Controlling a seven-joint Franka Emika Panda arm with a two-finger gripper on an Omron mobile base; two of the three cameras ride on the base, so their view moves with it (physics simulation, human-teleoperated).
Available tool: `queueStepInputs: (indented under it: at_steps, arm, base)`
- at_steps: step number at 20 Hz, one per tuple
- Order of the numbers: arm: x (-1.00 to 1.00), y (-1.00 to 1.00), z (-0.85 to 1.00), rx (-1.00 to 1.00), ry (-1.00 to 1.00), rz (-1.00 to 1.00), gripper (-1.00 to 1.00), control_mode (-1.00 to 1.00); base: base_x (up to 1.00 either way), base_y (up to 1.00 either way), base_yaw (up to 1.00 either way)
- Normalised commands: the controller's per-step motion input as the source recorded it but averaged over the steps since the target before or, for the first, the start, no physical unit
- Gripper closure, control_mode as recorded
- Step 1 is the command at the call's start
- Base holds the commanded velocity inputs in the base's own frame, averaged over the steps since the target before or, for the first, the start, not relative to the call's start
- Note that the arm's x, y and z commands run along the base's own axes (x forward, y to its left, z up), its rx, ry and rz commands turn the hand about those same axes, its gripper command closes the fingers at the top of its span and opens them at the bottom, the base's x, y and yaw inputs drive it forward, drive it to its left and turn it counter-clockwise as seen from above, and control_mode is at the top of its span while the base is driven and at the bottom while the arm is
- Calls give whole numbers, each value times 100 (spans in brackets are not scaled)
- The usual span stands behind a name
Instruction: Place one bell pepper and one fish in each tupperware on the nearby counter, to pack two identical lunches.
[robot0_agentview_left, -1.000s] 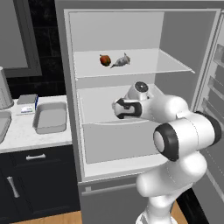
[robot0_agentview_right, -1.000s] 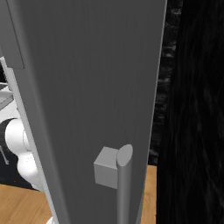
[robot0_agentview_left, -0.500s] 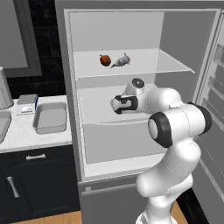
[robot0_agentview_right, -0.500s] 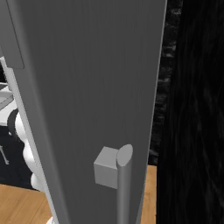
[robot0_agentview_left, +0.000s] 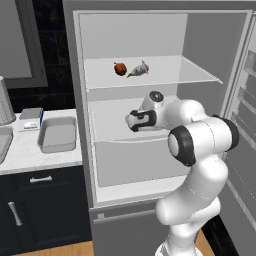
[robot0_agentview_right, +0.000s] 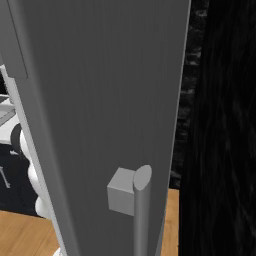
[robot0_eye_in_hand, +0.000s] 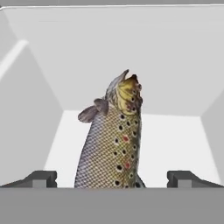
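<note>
1. Left base view. The arm rises from the lower right, bends at a dark-ringed elbow, and reaches left into the open fridge (robot0_agentview_left: 165, 30) at the level of the middle shelf (robot0_agentview_left: 110, 120). Its wrist is roughly level and points left. The gripper (robot0_agentview_left: 131, 121) sits at the far end of the arm, over the middle shelf; jaw spacing cannot be told from this side.
2. Same view. On the top shelf (robot0_agentview_left: 165, 72), a bell pepper (robot0_agentview_left: 120, 69), red, lies just left of a small fish (robot0_agentview_left: 139, 70); the two are near each other, and contact cannot be told. Both lie higher than the gripper.
3. Same view. The counter (robot0_agentview_left: 30, 157) of white stone lies left of the fridge, over dark cabinets (robot0_agentview_left: 45, 210). A grey tupperware (robot0_agentview_left: 58, 135) sits on it near the fridge wall. Behind it is a small flat box (robot0_agentview_left: 31, 119).
4. Right base view. The grey fridge door (robot0_agentview_right: 100, 100) with its bar handle (robot0_agentview_right: 141, 210) blocks most of the scene. A sliver of the white arm (robot0_agentview_right: 30, 170) shows at the left edge.
5. Hand view. The camera looks into a white fridge compartment. A spotted fish (robot0_eye_in_hand: 111, 144) lies lengthwise, head away from the hand, mid-body between the two finger tips (robot0_eye_in_hand: 40, 178). The jaws stand wide apart, released; each tip is well clear of the fish's sides.
</note>
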Motion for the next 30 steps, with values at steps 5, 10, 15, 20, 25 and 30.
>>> queueStepInputs:
  at_steps: [5, 10, 15, 20, 25, 30]
  arm:
    - [0, 0, -27, 0, 2, 0, -100, -100]
    - [0, 0, -8, 0, 4, 0, -100, -100]
    - [0, 0, -5, 0, 5, 0, 100, -100]
    - [0, 0, -1, 0, 1, 0, 100, -100]
    - [-12, 0, -2, 0, 0, 0, 100, -100]
    - [-85, -9, -6, 0, -6, 0, 100, -100]
  base:
    - [0, 0, 0]
    - [0, 0, 0]
    - [0, 0, 0]
    - [0, 0, 0]
    - [0, 0, 0]
    - [0, 0, 0]
